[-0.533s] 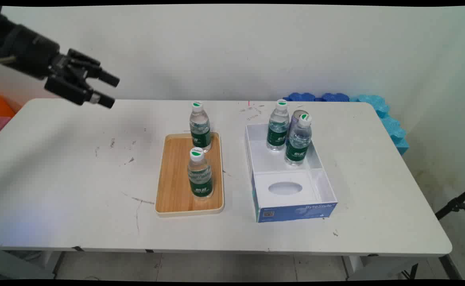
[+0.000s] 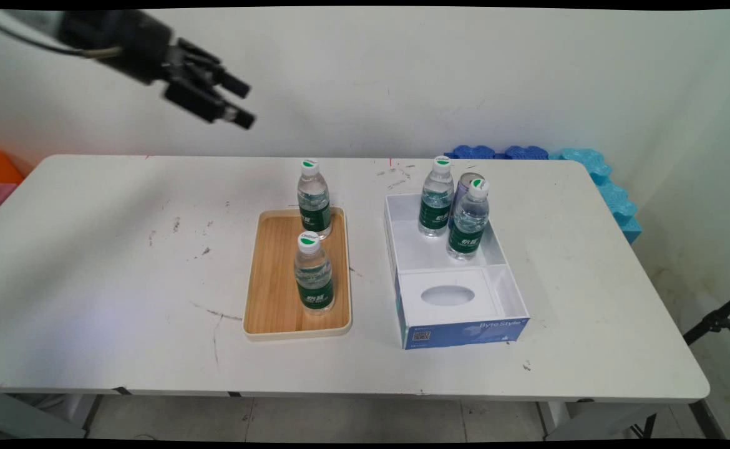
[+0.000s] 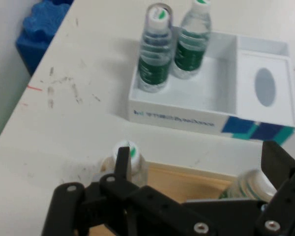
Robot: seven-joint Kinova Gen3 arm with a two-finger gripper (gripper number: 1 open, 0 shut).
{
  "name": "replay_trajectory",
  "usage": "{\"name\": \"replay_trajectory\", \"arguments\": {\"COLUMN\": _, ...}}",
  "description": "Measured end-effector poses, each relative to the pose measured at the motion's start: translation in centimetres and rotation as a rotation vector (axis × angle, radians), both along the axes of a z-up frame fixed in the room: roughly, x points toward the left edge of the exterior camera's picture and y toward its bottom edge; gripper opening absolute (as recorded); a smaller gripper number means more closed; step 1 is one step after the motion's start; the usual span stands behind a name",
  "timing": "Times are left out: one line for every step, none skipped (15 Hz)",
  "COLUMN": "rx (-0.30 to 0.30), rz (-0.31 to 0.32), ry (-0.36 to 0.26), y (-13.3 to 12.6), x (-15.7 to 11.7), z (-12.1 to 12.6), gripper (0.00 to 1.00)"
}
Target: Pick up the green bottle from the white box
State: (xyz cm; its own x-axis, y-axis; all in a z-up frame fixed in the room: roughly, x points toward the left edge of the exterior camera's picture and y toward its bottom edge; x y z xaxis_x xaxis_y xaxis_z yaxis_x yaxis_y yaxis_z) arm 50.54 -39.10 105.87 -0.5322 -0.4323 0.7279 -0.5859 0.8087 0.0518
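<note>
My gripper (image 2: 246,105) hangs open and empty high above the table's back left, up and to the left of a wooden tray (image 2: 271,274). Two water bottles with green labels stand on the tray, one at its far end (image 2: 314,199) and one nearer the front (image 2: 313,273). In the hand view the open gripper (image 3: 201,162) looks down on the caps of both tray bottles (image 3: 130,152) (image 3: 250,184). Beyond them is a white box (image 3: 187,115) holding two more bottles (image 3: 155,54) (image 3: 191,44).
The white and blue box (image 2: 465,330) stands right of the tray, with two bottles (image 2: 435,198) (image 2: 468,219) and a can (image 2: 465,187) at its far end. Blue foam pieces (image 2: 596,174) lie at the back right corner. An orange object (image 2: 0,168) sits off the left edge.
The gripper has risen and moved right toward the tray, still open. The bottles, tray and box have not moved.
</note>
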Motion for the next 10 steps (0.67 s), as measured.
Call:
{"name": "replay_trajectory", "arguments": {"rx": 0.005, "rz": 0.008, "ry": -0.009, "y": -1.3, "x": -1.2, "z": -0.3, "gripper": 1.00}}
{"name": "replay_trajectory", "arguments": {"rx": 0.012, "rz": 0.017, "ry": -0.019, "y": -2.8, "x": -2.5, "z": -0.8, "gripper": 1.00}}
{"name": "replay_trajectory", "arguments": {"rx": 0.018, "rz": 0.025, "ry": -0.027, "y": -3.9, "x": -3.7, "z": -1.3, "gripper": 1.00}}
{"name": "replay_trajectory", "arguments": {"rx": 0.029, "rz": 0.032, "ry": -0.036, "y": -5.3, "x": -5.1, "z": -1.9, "gripper": 1.00}}
{"name": "replay_trajectory", "arguments": {"rx": 0.038, "rz": 0.035, "ry": -0.043, "y": -6.4, "x": -6.3, "z": -2.5, "gripper": 1.00}}
{"name": "replay_trajectory", "arguments": {"rx": 0.045, "rz": 0.036, "ry": -0.048, "y": -7.0, "x": -7.1, "z": -2.9, "gripper": 1.00}}
{"name": "replay_trajectory", "arguments": {"rx": 0.056, "rz": 0.035, "ry": -0.058, "y": -8.2, "x": -8.5, "z": -3.7, "gripper": 1.00}}
{"name": "replay_trajectory", "arguments": {"rx": 0.066, "rz": 0.034, "ry": -0.066, "y": -9.0, "x": -9.6, "z": -4.5, "gripper": 1.00}}
{"name": "replay_trajectory", "arguments": {"rx": 0.073, "rz": 0.032, "ry": -0.071, "y": -9.6, "x": -10.3, "z": -5.0, "gripper": 1.00}}
{"name": "replay_trajectory", "arguments": {"rx": 0.083, "rz": 0.029, "ry": -0.078, "y": -10.4, "x": -11.5, "z": -5.8, "gripper": 1.00}}
